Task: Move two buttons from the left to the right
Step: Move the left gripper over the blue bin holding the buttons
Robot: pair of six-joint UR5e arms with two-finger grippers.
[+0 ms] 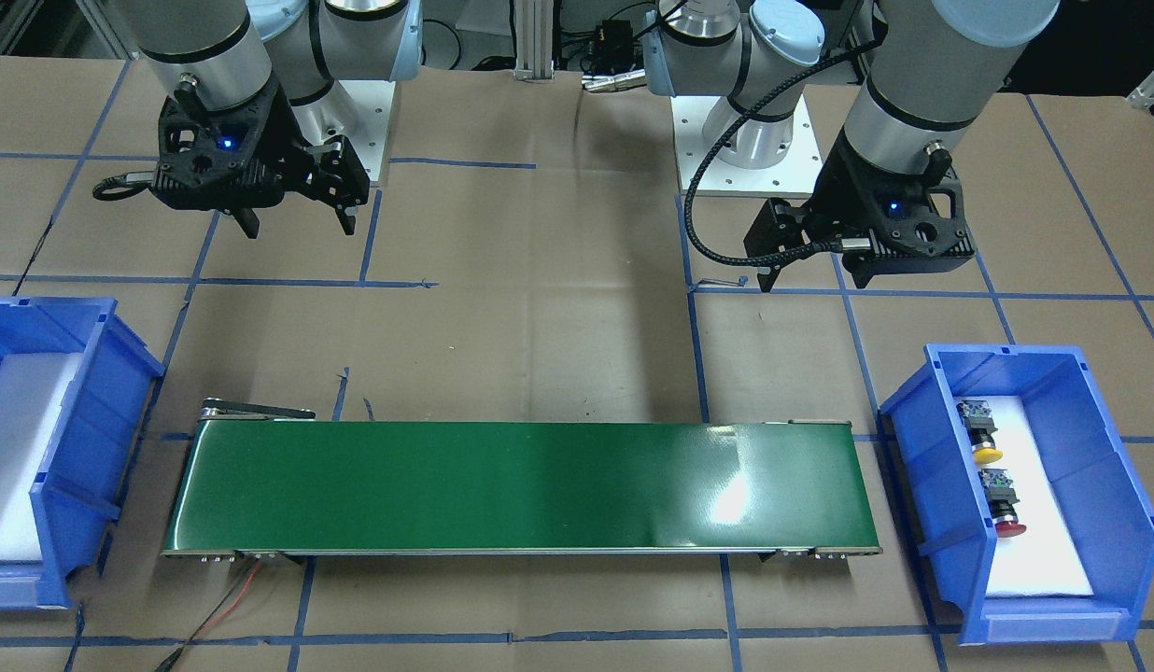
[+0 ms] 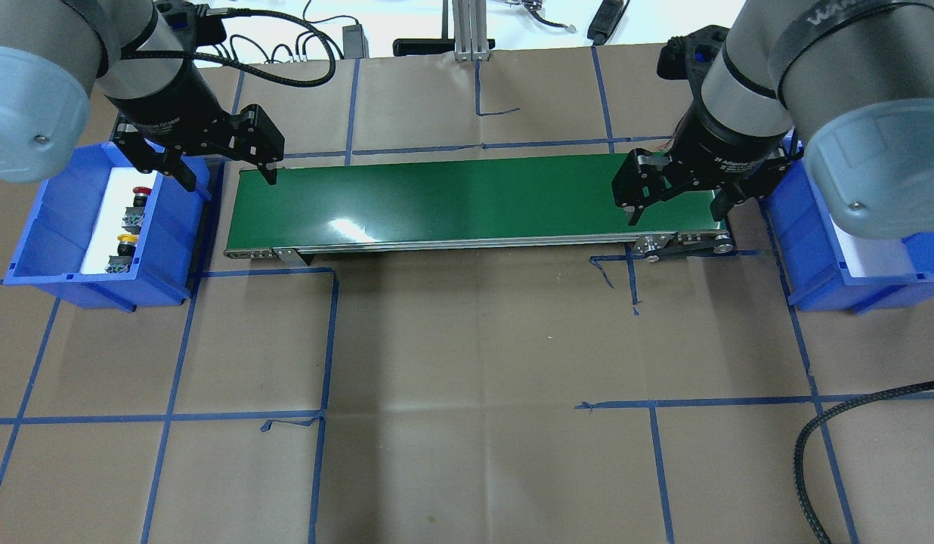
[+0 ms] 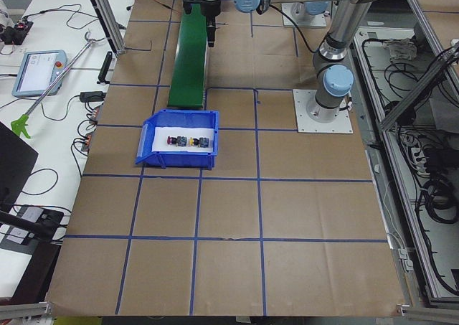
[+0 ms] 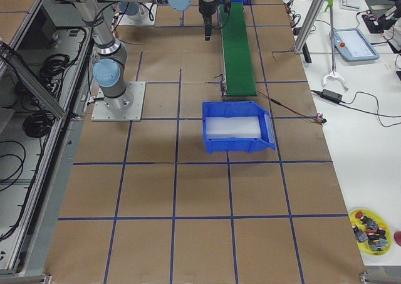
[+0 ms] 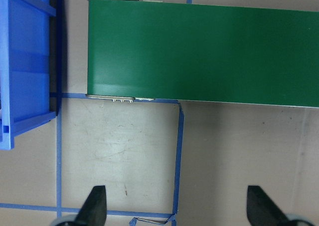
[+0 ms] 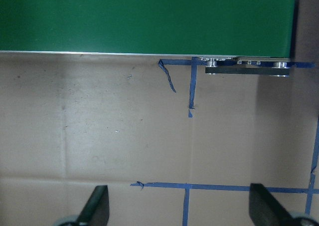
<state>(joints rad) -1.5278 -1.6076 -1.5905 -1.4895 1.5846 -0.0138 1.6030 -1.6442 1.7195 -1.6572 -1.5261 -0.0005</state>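
Observation:
The yellow button (image 1: 986, 439) and the red button (image 1: 1006, 511) lie on white foam in the blue bin (image 1: 1104, 467) on my left side. The overhead view shows the same red button (image 2: 140, 196) and yellow button (image 2: 125, 244). My left gripper (image 2: 229, 178) is open and empty, hovering on my side of the green conveyor belt (image 2: 467, 198). Its fingers (image 5: 95, 206) stand wide apart over bare table. My right gripper (image 2: 677, 214) is open and empty above bare table on my side of the belt.
A second blue bin (image 2: 814, 257) with only white foam inside stands at the belt's right end. A black cable (image 2: 814, 438) loops onto the table at the near right. A yellow dish of spare parts (image 4: 371, 226) sits off the table.

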